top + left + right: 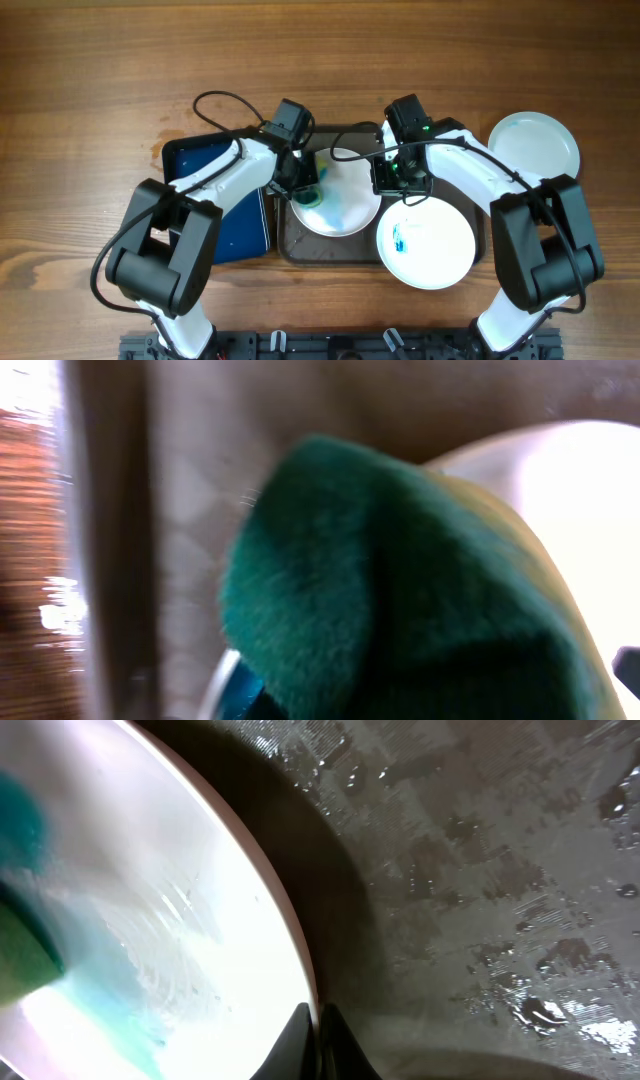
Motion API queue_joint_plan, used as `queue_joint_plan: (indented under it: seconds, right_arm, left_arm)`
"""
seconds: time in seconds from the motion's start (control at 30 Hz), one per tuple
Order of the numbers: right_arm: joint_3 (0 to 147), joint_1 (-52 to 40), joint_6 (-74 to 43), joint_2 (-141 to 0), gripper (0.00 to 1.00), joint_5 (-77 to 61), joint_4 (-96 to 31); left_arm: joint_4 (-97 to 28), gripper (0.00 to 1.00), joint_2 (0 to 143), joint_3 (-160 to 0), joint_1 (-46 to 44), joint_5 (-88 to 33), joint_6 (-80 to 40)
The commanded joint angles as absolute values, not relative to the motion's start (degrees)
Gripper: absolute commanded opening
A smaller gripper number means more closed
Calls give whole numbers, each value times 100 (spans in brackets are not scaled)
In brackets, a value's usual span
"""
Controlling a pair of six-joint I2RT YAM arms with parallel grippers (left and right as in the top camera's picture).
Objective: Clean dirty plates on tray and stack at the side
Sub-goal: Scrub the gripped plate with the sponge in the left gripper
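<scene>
My left gripper (303, 188) is clenched on the sponge (400, 580) over the smeared plate (345, 205) in the tray (290, 245), my right gripper (318, 1035) pinches its rim, and a too hard scrub could pull the wet plate from this grip.

overhead: even, sharp | left wrist: blurred | right wrist: plate (170, 890) glare

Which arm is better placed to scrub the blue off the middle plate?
Left. The left gripper is shut on the green sponge, which rests on that plate. The right gripper pinches the plate's rim, likely steadying it.
</scene>
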State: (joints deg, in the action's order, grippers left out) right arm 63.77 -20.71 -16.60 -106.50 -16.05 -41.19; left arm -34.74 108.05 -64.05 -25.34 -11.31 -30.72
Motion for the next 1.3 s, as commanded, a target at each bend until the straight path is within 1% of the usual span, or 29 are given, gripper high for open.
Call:
queue_joint_plan:
  seconds: [0.0,0.07,0.17,0.33,0.47,0.63,0.67,0.77,0.83,0.9,1.0,1.13,1.2,1.27]
  right_arm:
    - [6353,-2084,-1629,-10486,4,-1592,-4167]
    - [6355,-2084,-1629,-10486,4,-1594,-4169]
    - [6353,-2084,-1632,-10486,4,-1594,-4171]
    - [6353,-2084,-1627,-10486,4,-1592,-4228]
    - [6353,-2084,-1627,-10486,4,-1592,-4278]
    - [6353,-2084,-1632,-10486,4,-1592,-4322]
    - [6353,-2084,-1632,-10486,4,-1592,-4344]
    - [6353,-2084,-1610,-10486,4,-1586,-4416]
    - [6353,-2084,-1601,-10486,5,-1485,-4449]
    - [6353,-2084,-1557,-10486,4,-1485,-4460]
    - [6353,-2084,-1559,-10486,4,-1483,-4449]
    - [6353,-2084,-1559,-10486,4,-1483,-4449]
    - [6353,-2084,-1555,-10486,4,-1483,-4447]
    - [6353,-2084,-1555,-10486,4,-1481,-4445]
  left_arm:
    - [-3747,4,11415,-6084,-2394,456,-2888]
    - [-3951,4,11417,-6084,-2609,207,-2687]
    - [-4034,4,11417,-6084,-3030,-762,-2222]
    - [-3826,4,11417,-6110,-3854,-1962,-2204]
    - [-3747,4,11417,-6145,-4062,-1992,-2392]
    - [-3072,4,11417,-6154,-3660,-1916,-2805]
    - [-2928,4,11417,-6154,-3544,-1780,-2919]
    - [-2779,4,11419,-6154,-3098,-882,-3162]
    - [-2917,4,11419,-6154,-2753,-307,-3157]
    - [-3127,4,11419,-6152,-2497,-3,-3057]
    - [-3428,4,11419,-6152,-2331,12,-3024]
    - [-3988,4,11419,-6152,-2418,-23,-3024]
    - [-4346,4,11419,-6152,-2558,-211,-2812]
    - [-4530,4,11419,-6152,-2720,-657,-2451]
